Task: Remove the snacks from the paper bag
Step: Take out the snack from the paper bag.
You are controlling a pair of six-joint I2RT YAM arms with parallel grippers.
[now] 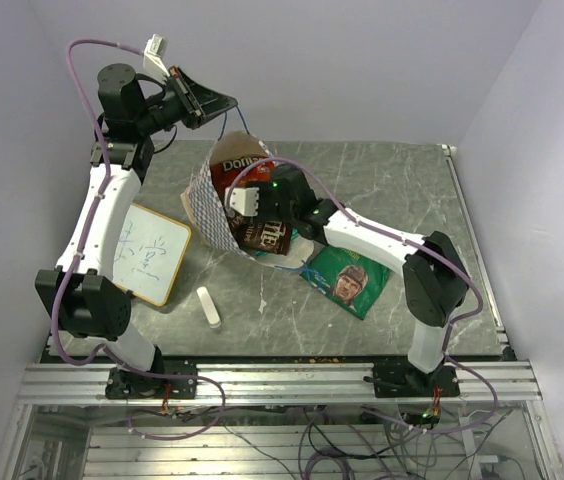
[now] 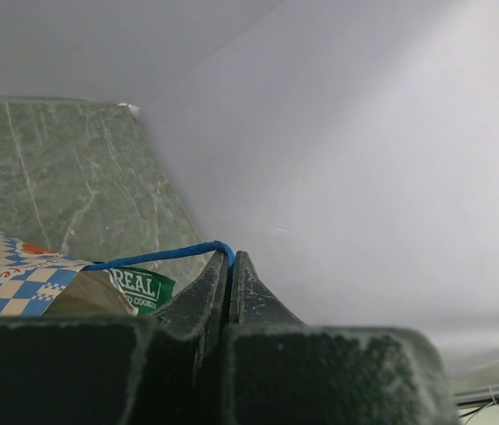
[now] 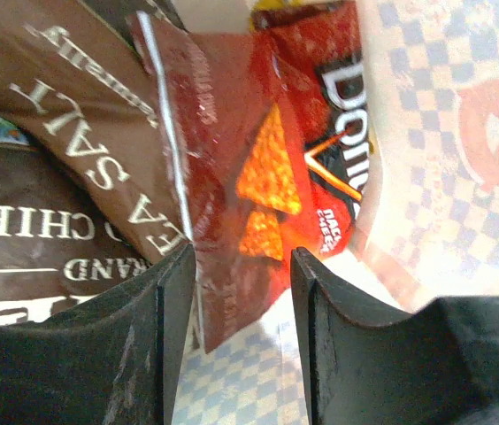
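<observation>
The paper bag (image 1: 205, 207) is held up by a handle with its mouth towards the right arm. My left gripper (image 1: 224, 103) is raised behind the bag and is shut on the bag's blue cord handle (image 2: 157, 254). In the left wrist view the jaws (image 2: 230, 257) are pressed together on the cord. My right gripper (image 3: 242, 261) is open at the bag's mouth. Its fingers stand on either side of the lower corner of the red-orange Doritos packet (image 3: 276, 168). A brown chips bag (image 3: 64, 177) lies to the left of the Doritos. A green bag with a face (image 1: 347, 280) lies on the table outside the bag.
A wood-framed whiteboard (image 1: 147, 252) lies left of the bag. A small white cylinder (image 1: 207, 306) lies in front of it. The white walls stand close behind and to the sides. The right arm's cable loops over the bag.
</observation>
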